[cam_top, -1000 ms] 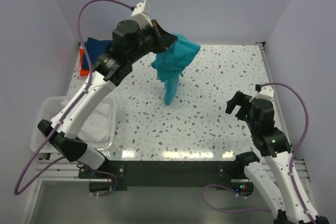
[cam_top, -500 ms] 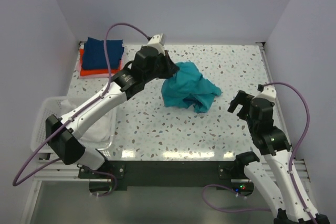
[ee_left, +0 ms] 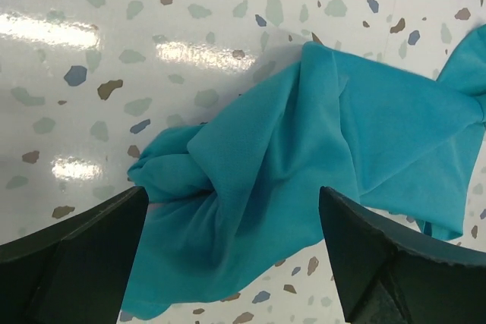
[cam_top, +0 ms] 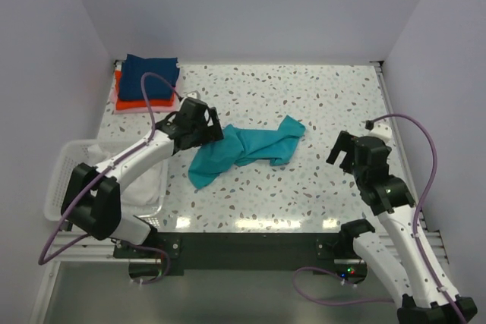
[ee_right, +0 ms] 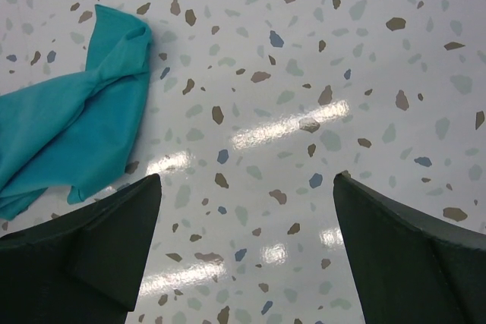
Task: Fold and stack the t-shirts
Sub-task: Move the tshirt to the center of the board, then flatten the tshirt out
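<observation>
The teal t-shirt (cam_top: 244, 149) lies crumpled and stretched out on the speckled table, its long axis running left to right. My left gripper (cam_top: 206, 134) hovers low over the shirt's left end, open, with rumpled teal cloth (ee_left: 304, 149) below and between its dark fingers (ee_left: 83, 240), which do not pinch it. At the back left is a stack of folded t-shirts (cam_top: 149, 77): navy on top, then orange-red (cam_top: 140, 102), with a pink edge beneath. My right gripper (cam_top: 346, 154) is open above bare table to the right of the teal shirt (ee_right: 72, 130), holding nothing.
A white slatted basket (cam_top: 67, 166) with white cloth inside sits at the table's left front, under the left arm. Lilac walls close the table in at the back and both sides. Bare tabletop (cam_top: 334, 96) stretches between the teal shirt and the right wall.
The left arm swung the teal shirt down from hanging in the air, dragged it toward the front left and laid it on the table. Its jaws have opened. The right arm has barely moved.
</observation>
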### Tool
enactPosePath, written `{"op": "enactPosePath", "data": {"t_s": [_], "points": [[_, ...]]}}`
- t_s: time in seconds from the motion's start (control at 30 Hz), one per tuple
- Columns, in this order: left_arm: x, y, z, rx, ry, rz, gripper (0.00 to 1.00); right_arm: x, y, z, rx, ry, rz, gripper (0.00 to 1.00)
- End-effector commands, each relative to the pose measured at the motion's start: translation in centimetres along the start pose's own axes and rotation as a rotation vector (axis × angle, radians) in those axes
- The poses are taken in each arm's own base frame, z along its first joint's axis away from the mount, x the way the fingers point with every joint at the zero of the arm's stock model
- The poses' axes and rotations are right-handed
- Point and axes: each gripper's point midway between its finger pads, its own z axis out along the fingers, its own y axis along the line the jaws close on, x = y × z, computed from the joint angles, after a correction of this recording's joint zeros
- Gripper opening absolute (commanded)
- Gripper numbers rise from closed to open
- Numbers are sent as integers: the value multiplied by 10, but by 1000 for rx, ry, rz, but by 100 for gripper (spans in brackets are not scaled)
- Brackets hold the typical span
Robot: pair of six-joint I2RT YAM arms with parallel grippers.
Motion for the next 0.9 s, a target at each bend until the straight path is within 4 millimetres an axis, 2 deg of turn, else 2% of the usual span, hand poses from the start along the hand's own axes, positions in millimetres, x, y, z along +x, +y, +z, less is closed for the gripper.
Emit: {"op": "enactPosePath", "data": {"t_s": [0.0,0.13,0.27,0.37,0.53,0.63,0.87], "points": [[-19,5,-18,-34,-79,-26,100,-9,4,-3,-13,-17,19,99],[-5,20,-25,-77,-43,-38,100,-7,6,-1,-16,-9,15,99],[20,37,-35,-116,12,-41,100,-7,8,1,-25,-1,8,99],[28,43,-50,-131,3,-36,100,-5,10,4,-28,5,6,99],[24,52,-75,-137,-44,-40,100,-4,12,7,-35,17,-2,99],[45,61,-78,-146,9,-32,100,-3,12,9,-30,24,-5,99],[92,55,-73,-81,89,-48,100,-2,13,9,-34,24,-5,99]]}}
